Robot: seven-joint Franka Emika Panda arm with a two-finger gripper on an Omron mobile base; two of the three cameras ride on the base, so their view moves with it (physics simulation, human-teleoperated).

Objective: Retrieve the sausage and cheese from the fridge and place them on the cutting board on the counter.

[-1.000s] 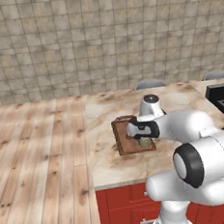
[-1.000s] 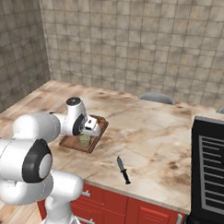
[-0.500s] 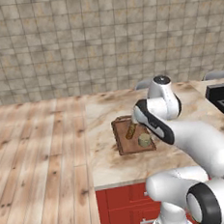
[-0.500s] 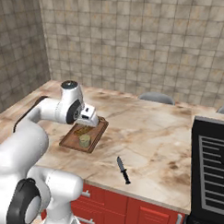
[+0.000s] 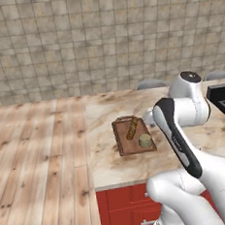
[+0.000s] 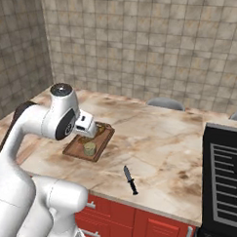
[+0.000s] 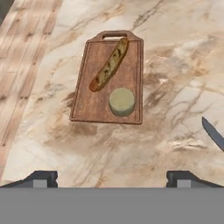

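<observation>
On the marbled counter point(image 7: 175, 78), the cutting board point(image 7: 92, 103) carries the sausage point(image 7: 109, 64) and, just beside it, the cheese point(image 7: 121, 101), while the gripper point(image 7: 112, 177), jaws spread wide and empty, has risen clear since the earlier frame.

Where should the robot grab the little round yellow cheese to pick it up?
Probably from straight above, pinching the curved sides of the small round pale yellow cheese puck. It sits flat on the brown wooden cutting board, with bare board around it, apart from the reddish-brown sausage, so open fingers should fit either side.
</observation>
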